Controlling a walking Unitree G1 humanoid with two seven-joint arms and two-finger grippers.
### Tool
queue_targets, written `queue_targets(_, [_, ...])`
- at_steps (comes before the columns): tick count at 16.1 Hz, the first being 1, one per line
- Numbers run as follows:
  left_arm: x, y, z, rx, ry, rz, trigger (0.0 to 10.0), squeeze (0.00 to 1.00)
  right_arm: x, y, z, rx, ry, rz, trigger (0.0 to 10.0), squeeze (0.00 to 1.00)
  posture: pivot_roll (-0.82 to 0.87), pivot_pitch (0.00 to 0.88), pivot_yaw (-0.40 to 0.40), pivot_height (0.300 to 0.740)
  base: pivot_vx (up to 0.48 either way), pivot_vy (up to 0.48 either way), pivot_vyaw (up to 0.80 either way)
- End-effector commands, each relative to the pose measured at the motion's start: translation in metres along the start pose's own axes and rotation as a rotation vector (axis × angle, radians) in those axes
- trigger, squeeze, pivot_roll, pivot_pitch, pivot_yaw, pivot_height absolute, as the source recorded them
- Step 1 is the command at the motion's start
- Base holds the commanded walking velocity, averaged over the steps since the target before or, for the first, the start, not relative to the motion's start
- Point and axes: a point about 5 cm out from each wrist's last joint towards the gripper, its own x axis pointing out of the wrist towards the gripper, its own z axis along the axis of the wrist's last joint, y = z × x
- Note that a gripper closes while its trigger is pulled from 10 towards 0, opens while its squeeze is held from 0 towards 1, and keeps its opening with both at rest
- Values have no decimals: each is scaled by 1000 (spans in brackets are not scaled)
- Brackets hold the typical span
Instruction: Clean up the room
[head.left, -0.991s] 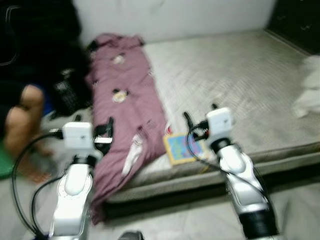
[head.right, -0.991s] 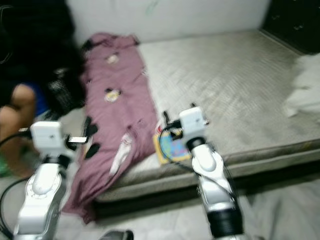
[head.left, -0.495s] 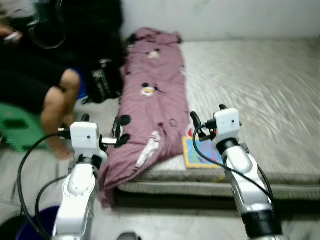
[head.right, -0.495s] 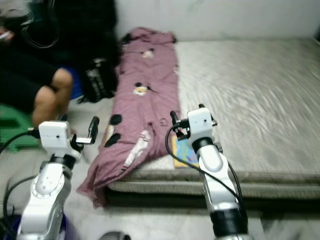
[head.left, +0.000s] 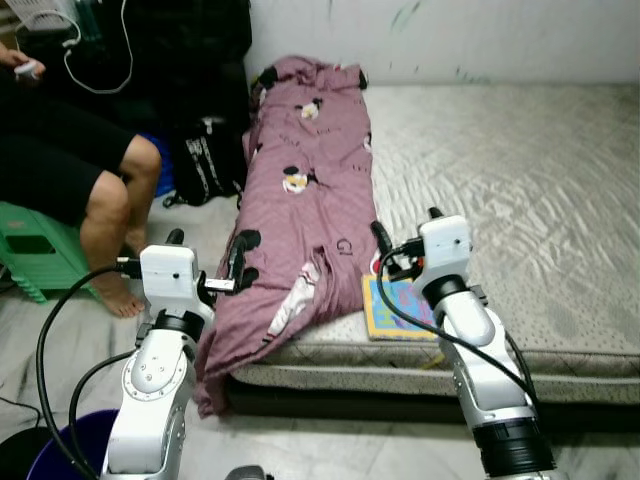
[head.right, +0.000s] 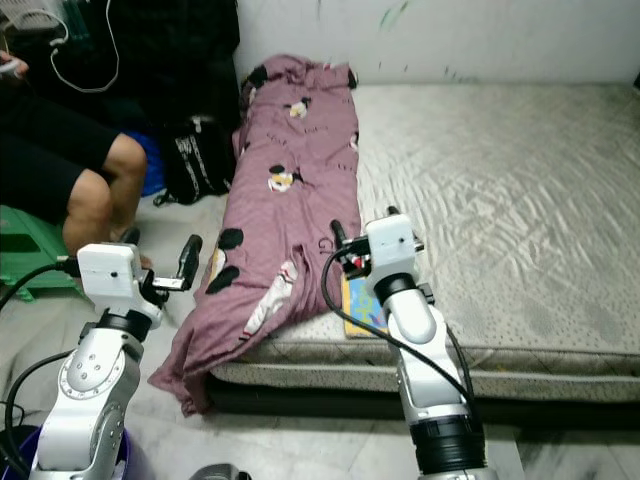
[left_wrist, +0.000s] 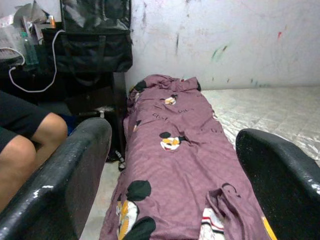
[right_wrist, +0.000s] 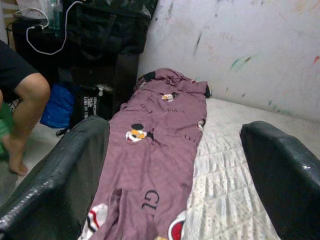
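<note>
Mauve cartoon-print blanket (head.left: 305, 210) lies lengthwise along mattress (head.left: 520, 200) left edge, lower end drooping to floor. Likely soft, light, floppy; best pinch bunched hem near drooping corner. Left gripper (head.left: 205, 260) and right gripper (head.left: 402, 236) both spread, empty, near blanket's lower end. Picture book (head.left: 395, 308) beside blanket.

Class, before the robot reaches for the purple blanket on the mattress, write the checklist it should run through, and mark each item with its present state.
1. Left pincer open: ok, fingers spread wide.
2. Right pincer open: ok, fingers apart.
3. Purple blanket in view and unobstructed: ok, it lies along the mattress edge, its lower end hanging toward the floor.
4. Colourful book free of the blanket: cannot tell, the right arm covers part of it.
5. Seated person's leg out of the left arm's way: ok for now, but close.
6. Black bag clear of the blanket: ok.
</note>
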Motion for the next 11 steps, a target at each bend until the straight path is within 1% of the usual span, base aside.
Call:
queue_targets(1, [0,4,4,7,-14,7,10000,0,2,2,2,8,-6,2,10000,0,30,0,16,740,259,0,0])
queue_targets(8, [0,4,4,6,-11,-1,10000,0,3,2,1,11,-4,1,10000,0,30,0,19,740,258,0,0])
queue_targets(11, [1,3,1,12,4,7,10000,0,3,2,1,13,-2,1,10000,0,30,0,19,740,0,0,0])
